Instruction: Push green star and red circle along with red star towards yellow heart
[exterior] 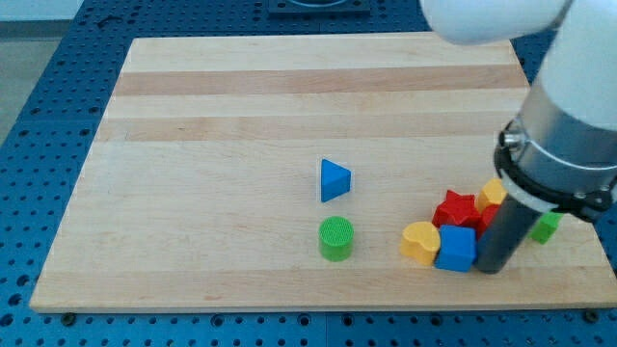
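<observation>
Tabletop: a pale wooden tabletop (241, 116) on a blue perforated base is seen, with blocks gathered at the lower right of the frame
Tip: my tip (492, 270) is set at the lower right, touching or just beside the right side of the blue cube-like block (456, 249)
Jaws: none are fitted; only a straight dark rod is carried, so nothing is clenched or released
Yellow heart: the yellow heart-shaped block (420, 240) lies at the left end of the cluster, touching the blue cube-like block
Red star: the red star-shaped block (457, 209) sits just above the blue one, near the heart
Red circle: a red piece (489, 218) is glimpsed beside the rod, mostly hidden; its shape cannot be told
Green star: a green block (547, 227) shows right of the rod, partly hidden, its shape unclear
Others: an orange-yellow block (495, 192) lies at the cluster's top; a blue triangular block (334, 180) and a green cylinder (336, 238) stand well apart at centre
Risk: the heart may be shoved away by the blue block if the push runs leftward
Risk: the green block, on the rod's far side, may be left behind
Risk: the red star may slip round the heart under an off-centre push
</observation>
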Tool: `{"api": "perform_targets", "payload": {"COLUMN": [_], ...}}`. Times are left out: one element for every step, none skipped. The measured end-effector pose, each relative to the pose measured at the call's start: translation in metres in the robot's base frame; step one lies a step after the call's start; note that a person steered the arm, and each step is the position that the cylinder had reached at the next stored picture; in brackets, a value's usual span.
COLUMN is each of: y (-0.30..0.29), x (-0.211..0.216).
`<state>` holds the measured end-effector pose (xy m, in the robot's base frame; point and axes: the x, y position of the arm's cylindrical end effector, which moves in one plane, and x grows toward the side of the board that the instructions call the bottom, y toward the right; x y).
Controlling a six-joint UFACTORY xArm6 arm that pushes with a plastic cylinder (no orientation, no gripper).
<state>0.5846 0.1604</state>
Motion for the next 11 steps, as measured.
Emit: {"api": "perform_targets", "payload": {"y": [-0.024, -0.044, -0.062, -0.069, -0.017, 0.065, 0.138, 0.151, 0.130, 0.101, 0.077], "x": [0.000, -0.001, -0.010, -0.011, 0.005, 0.013, 0.008, -0.037, -0.061, -0.032, -0.007]}}
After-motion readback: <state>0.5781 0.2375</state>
